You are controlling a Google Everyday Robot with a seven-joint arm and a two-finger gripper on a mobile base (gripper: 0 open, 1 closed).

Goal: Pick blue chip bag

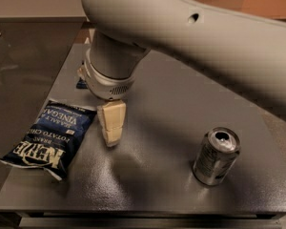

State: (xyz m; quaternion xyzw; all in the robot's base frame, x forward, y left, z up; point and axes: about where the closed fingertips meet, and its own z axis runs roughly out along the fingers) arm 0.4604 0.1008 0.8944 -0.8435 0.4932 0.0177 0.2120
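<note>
The blue chip bag [50,137] lies flat near the front left corner of the dark grey table [157,194]. It is navy with white lettering and pale crimped ends. My gripper [111,125] hangs from the big grey arm [181,37] and points down at the table. It sits just to the right of the bag's upper right corner, with a narrow strip of table between them. It holds nothing that I can see.
A silver drinks can [216,155] stands upright at the front right. A small dark packet [81,84] at the back left is mostly hidden behind the arm's wrist. A darker counter [19,66] lies to the left of the table.
</note>
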